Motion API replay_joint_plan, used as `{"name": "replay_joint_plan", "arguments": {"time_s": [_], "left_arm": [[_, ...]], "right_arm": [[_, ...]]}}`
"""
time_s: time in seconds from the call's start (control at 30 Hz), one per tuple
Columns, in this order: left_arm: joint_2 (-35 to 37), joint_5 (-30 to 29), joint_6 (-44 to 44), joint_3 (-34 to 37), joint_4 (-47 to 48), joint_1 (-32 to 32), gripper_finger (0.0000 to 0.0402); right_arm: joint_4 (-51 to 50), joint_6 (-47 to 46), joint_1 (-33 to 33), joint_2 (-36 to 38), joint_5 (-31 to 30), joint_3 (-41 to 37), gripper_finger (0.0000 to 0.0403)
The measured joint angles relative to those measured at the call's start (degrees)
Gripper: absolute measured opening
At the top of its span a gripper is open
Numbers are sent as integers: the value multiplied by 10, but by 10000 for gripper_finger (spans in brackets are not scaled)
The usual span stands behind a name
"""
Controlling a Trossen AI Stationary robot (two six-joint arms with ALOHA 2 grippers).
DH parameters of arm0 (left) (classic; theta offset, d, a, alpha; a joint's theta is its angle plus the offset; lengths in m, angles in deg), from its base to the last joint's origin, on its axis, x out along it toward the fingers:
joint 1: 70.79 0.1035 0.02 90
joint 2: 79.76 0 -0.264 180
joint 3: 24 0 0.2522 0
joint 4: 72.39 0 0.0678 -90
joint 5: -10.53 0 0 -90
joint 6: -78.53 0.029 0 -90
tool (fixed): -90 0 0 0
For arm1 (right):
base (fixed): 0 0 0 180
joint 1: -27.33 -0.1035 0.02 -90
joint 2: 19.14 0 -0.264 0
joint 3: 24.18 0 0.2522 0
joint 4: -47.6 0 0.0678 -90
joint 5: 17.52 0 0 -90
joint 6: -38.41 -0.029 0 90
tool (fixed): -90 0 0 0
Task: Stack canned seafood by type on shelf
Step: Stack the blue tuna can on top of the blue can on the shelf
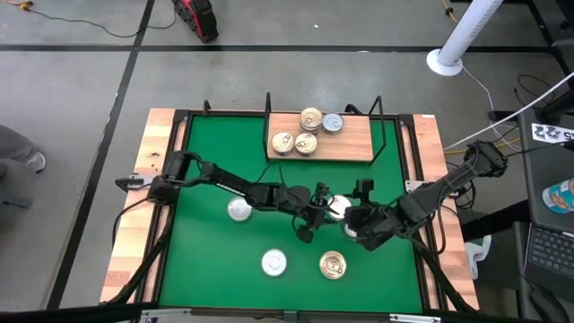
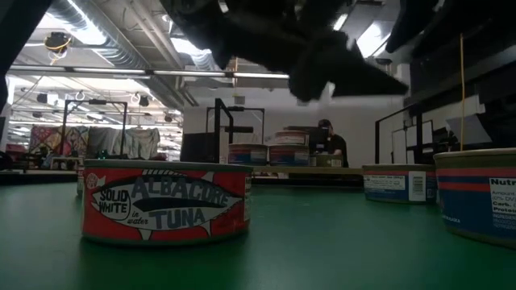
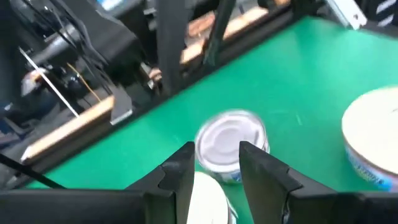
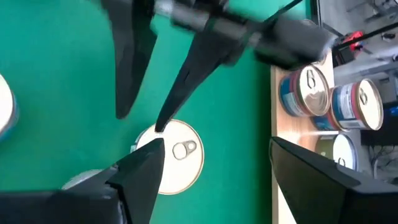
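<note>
Tins [image 1: 275, 263] scattered on mat, five on shelf [image 1: 352, 142]

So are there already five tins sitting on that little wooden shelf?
Yes, there are five tins on the shelf: three gold-topped tins and one silver-topped tin, plus one under the back gold-topped tin.

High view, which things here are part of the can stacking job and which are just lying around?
Part of the job:
- shelf carrying five cans
- loose cans on the green table: silver-topped, gold-topped
- can between the two grippers

Just lying about:
- white post base
- laptop
- red and black object on the floor
</note>
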Motion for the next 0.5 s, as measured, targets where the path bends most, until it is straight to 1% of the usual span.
{"name": "replay_joint_plan", "arguments": {"time_s": [0.17,0.33,0.5], "left_arm": [[-23,1,27,-11,22,6,120],[-44,2,32,-12,37,9,120],[-51,1,69,-13,58,15,120]], "right_arm": [[-4,-11,2,0,1,2,287],[-3,-11,2,0,5,1,287],[0,-11,2,0,5,1,287]]}}
